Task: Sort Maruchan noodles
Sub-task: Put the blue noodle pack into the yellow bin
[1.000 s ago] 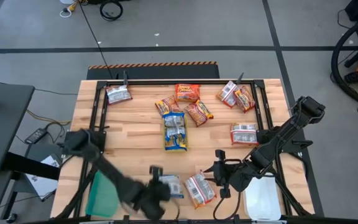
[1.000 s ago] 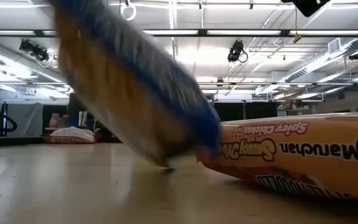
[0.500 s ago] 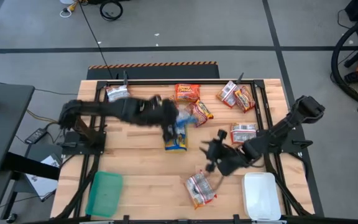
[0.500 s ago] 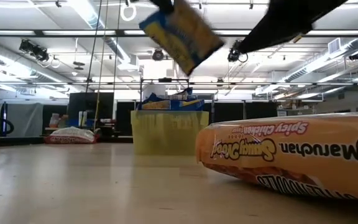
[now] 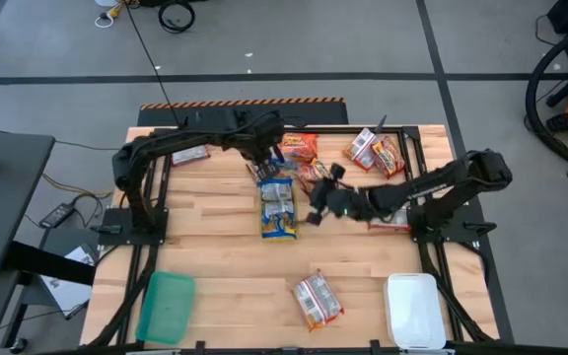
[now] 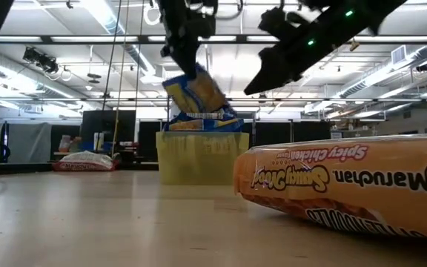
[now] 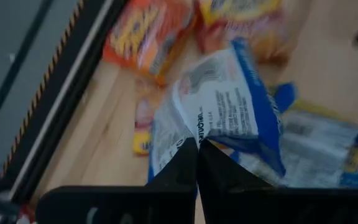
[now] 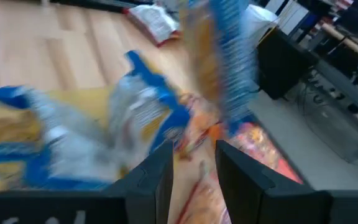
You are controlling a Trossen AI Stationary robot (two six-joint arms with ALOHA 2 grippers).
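Note:
My left gripper (image 5: 267, 161) hangs over the far middle of the table, shut on a blue-and-yellow noodle packet (image 7: 224, 102). That packet (image 6: 193, 93) dangles above a yellow tray (image 6: 199, 157) which holds more blue-and-yellow packets (image 5: 277, 207). My right gripper (image 5: 317, 205) hovers open just right of that tray, touching nothing, near an orange packet (image 5: 315, 176). Other orange packets (image 5: 297, 146) and silver-white packets (image 5: 388, 212) lie flat on the wood. My left gripper pinches the blue-and-yellow packet between its two fingers at one edge (image 7: 199, 134), coming from above and pointing down. The packet is lifted clear and hangs tilted below the fingers (image 6: 186, 46), just over the packets in the yellow tray.
A green tray (image 5: 166, 306) sits at the near left and a white tray (image 5: 414, 308) at the near right. One packet (image 5: 319, 299) lies at the near edge, filling the low view's right side (image 6: 347, 185). Further packets lie at the far left (image 5: 187, 150) and far right (image 5: 375, 151).
My left gripper has lifted the blue-and-yellow packet from the near edge beside the green tray and swung it toward the far edge, over the yellow tray. My right gripper has moved from the near edge toward the far edge and left, to the table's middle.

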